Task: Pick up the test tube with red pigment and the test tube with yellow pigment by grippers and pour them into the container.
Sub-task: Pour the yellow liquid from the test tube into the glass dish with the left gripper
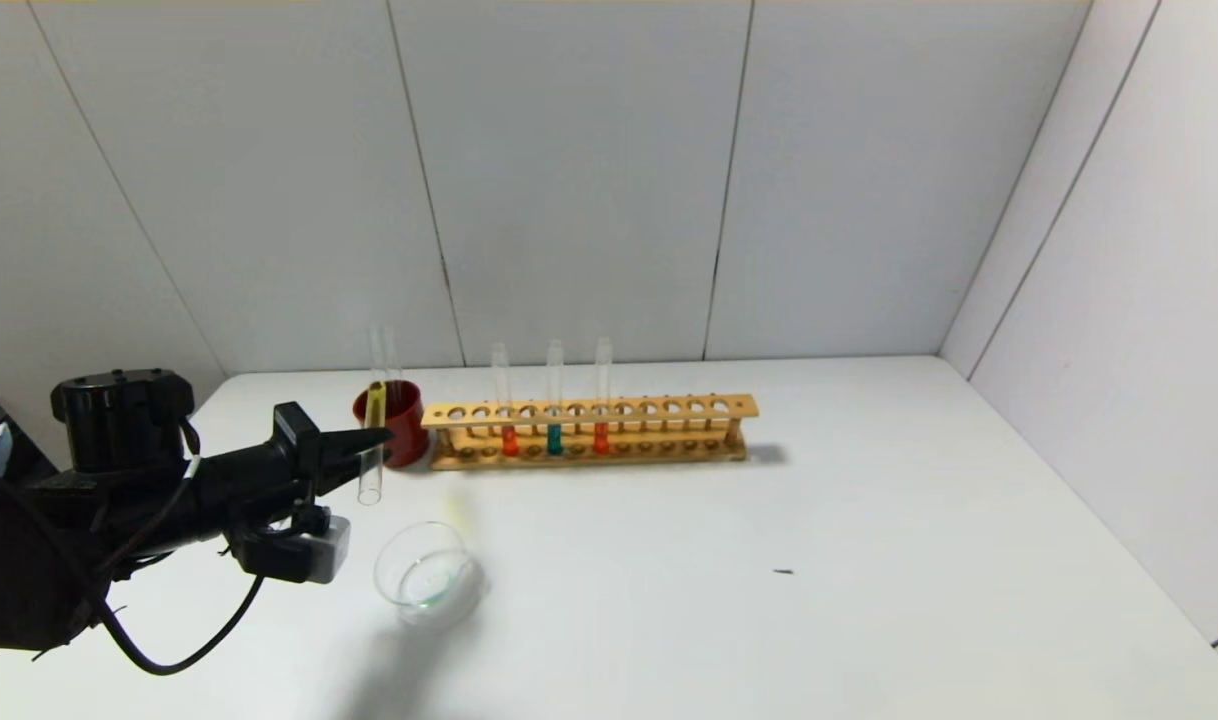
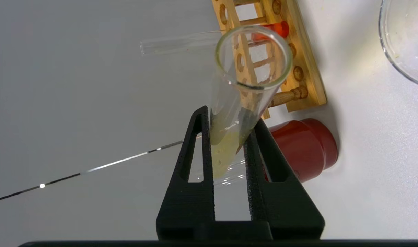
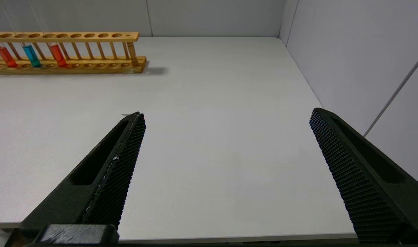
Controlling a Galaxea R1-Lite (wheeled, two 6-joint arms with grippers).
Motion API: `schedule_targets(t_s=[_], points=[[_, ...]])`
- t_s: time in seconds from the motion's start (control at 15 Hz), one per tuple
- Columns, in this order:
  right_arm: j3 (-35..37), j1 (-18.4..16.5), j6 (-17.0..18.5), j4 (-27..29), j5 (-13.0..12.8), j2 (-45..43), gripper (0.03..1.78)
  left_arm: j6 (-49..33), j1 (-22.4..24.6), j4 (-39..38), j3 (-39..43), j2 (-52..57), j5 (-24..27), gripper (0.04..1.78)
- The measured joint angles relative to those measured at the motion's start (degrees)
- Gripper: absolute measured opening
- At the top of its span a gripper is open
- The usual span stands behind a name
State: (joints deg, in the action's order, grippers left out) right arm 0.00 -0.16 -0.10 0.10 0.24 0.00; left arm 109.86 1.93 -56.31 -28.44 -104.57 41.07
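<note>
My left gripper (image 1: 377, 438) is shut on the test tube with yellow pigment (image 1: 371, 478). It holds the tube upended above the table, mouth down, with yellow liquid at the closed end. In the left wrist view the fingers (image 2: 202, 137) clamp the tube (image 2: 236, 99) near that yellow end. The container (image 1: 429, 576), a clear glass dish, stands on the table in front of and right of the tube's mouth; its rim also shows in the left wrist view (image 2: 389, 51). Two test tubes with red pigment (image 1: 509, 440) (image 1: 600, 437) stand in the wooden rack (image 1: 669, 408). My right gripper (image 3: 227, 113) is open and empty.
A dark red cup (image 1: 401, 425) with an empty clear tube in it stands left of the rack, just behind my left gripper. A teal tube (image 1: 554, 438) stands between the red ones. White walls close in behind and on the right.
</note>
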Motion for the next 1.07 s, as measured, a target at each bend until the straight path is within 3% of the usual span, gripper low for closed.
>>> schedule_targets(t_s=[1.07], points=[[0.00, -0.02, 0.00, 0.00, -0.02, 0.00, 1.75, 5.08, -0.02, -0.68, -1.60, -0.06, -0.96, 0.31]])
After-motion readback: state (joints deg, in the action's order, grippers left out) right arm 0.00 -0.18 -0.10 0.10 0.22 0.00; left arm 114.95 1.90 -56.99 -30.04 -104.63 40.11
